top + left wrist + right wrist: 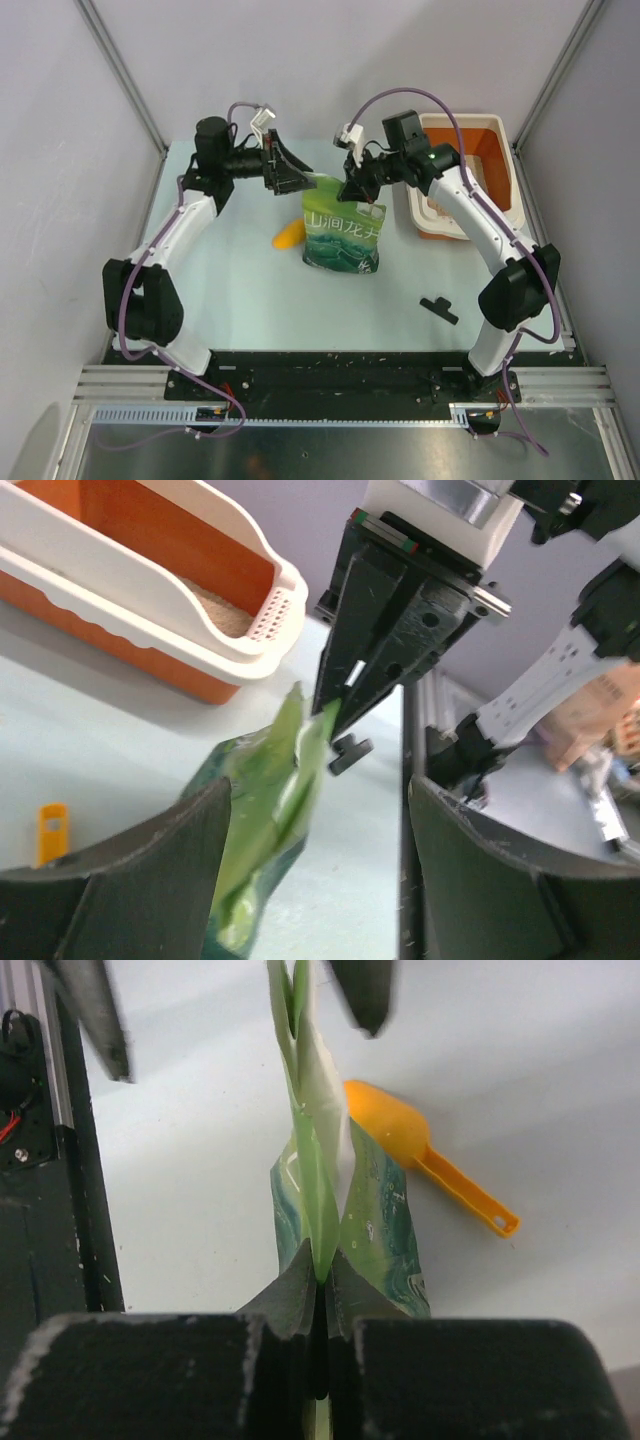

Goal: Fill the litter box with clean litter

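Observation:
The litter box (470,130), orange with a white rim, stands at the back right, and the left wrist view shows it too (150,590). Pale clean litter (215,605) lies in its bottom. A green printed bag (343,235) stands upright mid-table. My right gripper (320,1280) is shut on the bag's top edge (385,1230); from above it sits at the bag's upper right (352,192). My left gripper (315,860) is open, its fingers either side of the bag's top (265,820) without pinching it, at the bag's upper left (297,180).
A yellow-orange scoop (288,236) lies on the table just left of the bag, also seen behind it (400,1135). A small black part (439,309) lies near the right arm's base. Grey walls close in the table on three sides.

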`<state>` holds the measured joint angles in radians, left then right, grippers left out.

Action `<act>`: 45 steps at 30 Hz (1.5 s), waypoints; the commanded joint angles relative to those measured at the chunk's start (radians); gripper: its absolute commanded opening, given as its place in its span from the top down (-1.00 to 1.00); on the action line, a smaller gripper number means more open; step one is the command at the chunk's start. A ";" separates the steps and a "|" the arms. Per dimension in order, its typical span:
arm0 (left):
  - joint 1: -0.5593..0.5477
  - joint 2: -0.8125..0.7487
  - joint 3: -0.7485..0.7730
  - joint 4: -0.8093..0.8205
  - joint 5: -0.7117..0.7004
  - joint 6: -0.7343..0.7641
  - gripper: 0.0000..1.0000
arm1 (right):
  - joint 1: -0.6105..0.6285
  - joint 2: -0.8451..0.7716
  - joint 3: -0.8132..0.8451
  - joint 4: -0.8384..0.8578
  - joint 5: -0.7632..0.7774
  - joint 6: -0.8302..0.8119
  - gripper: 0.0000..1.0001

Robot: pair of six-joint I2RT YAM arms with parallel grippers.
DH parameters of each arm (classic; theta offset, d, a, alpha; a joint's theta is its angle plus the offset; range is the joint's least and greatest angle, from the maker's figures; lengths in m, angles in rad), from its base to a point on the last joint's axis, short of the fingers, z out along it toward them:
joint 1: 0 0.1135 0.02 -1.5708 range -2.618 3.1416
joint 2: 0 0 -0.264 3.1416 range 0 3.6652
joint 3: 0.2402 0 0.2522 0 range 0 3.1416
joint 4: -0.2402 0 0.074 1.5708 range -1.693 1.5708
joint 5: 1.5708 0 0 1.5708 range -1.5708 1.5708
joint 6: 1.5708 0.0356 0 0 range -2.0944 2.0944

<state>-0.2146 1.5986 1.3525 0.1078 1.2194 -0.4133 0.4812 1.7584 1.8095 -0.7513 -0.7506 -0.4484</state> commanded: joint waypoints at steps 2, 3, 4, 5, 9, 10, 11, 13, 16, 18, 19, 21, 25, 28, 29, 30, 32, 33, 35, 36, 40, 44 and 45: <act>-0.011 0.001 0.108 -0.095 0.020 0.269 -0.53 | 0.051 -0.023 0.105 0.035 -0.006 -0.098 1.00; -0.014 0.007 0.128 -0.135 0.011 0.304 -0.53 | 0.053 -0.022 0.108 0.038 -0.006 -0.096 1.00; -0.016 0.017 0.129 -0.141 0.000 0.320 -0.52 | 0.053 -0.022 0.109 0.040 -0.007 -0.095 1.00; -0.016 0.020 0.129 -0.148 0.000 0.336 -0.51 | 0.054 -0.020 0.111 0.041 -0.006 -0.093 1.00; -0.035 0.035 0.126 -0.227 0.012 0.450 -0.45 | 0.057 -0.025 0.113 0.038 0.002 -0.092 1.00; -0.042 0.035 0.126 -0.247 0.011 0.473 -0.44 | 0.057 -0.027 0.110 0.038 0.003 -0.092 1.00; -0.049 0.031 0.125 -0.267 0.005 0.499 -0.44 | 0.057 -0.028 0.108 0.041 0.004 -0.090 1.00; -0.078 0.026 0.122 -0.336 -0.020 0.585 -0.40 | 0.057 -0.031 0.108 0.040 0.004 -0.088 1.00; -0.104 0.027 0.123 -0.388 -0.075 0.657 -0.15 | 0.059 -0.034 0.103 0.035 0.008 -0.088 1.00; -0.111 0.030 0.132 -0.404 -0.086 0.688 0.09 | 0.059 -0.039 0.097 0.030 0.016 -0.090 1.00; -0.112 0.034 0.143 -0.408 -0.086 0.696 0.16 | 0.059 -0.046 0.087 0.032 0.020 -0.087 1.00; -0.118 0.037 0.151 -0.430 -0.080 0.718 0.34 | 0.057 -0.056 0.073 0.036 0.043 -0.075 1.00; -0.123 0.035 0.143 -0.450 -0.058 0.717 0.86 | 0.048 -0.088 0.047 0.050 0.111 -0.013 0.67; -0.124 0.005 0.129 -0.450 -0.061 0.702 1.00 | 0.034 -0.106 0.082 0.032 0.181 0.098 -0.10; -0.124 -0.009 0.126 -0.451 -0.066 0.699 1.00 | 0.028 -0.126 0.096 0.039 0.206 0.146 -0.25; -0.124 -0.023 0.117 -0.451 -0.076 0.697 1.00 | 0.017 -0.138 0.093 0.052 0.241 0.237 -0.35; -0.124 -0.066 0.108 -0.450 -0.107 0.699 1.00 | 0.008 -0.171 0.087 0.053 0.364 0.327 -0.50; -0.124 -0.078 0.100 -0.450 -0.115 0.703 1.00 | 0.007 -0.177 0.083 0.037 0.400 0.380 -0.53; -0.124 -0.112 0.094 -0.450 -0.144 0.706 1.00 | 0.011 -0.174 0.083 -0.041 0.515 0.408 -0.55; -0.124 -0.123 0.091 -0.450 -0.152 0.712 1.00 | 0.011 -0.186 0.042 -0.055 0.543 0.418 -0.55; -0.124 -0.161 0.080 -0.445 -0.172 0.720 1.00 | 0.014 -0.241 -0.107 -0.068 0.614 0.430 -0.56; -0.124 -0.180 0.068 -0.442 -0.178 0.705 1.00 | 0.017 -0.261 -0.171 -0.059 0.613 0.444 -0.56; -0.124 -0.186 0.060 -0.441 -0.178 0.705 1.00 | 0.017 -0.260 -0.182 -0.057 0.614 0.444 -0.56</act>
<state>-0.3439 1.5093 1.4021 -0.4011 0.9993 0.2470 0.4900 1.5146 1.6653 -0.7986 -0.1909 -0.0502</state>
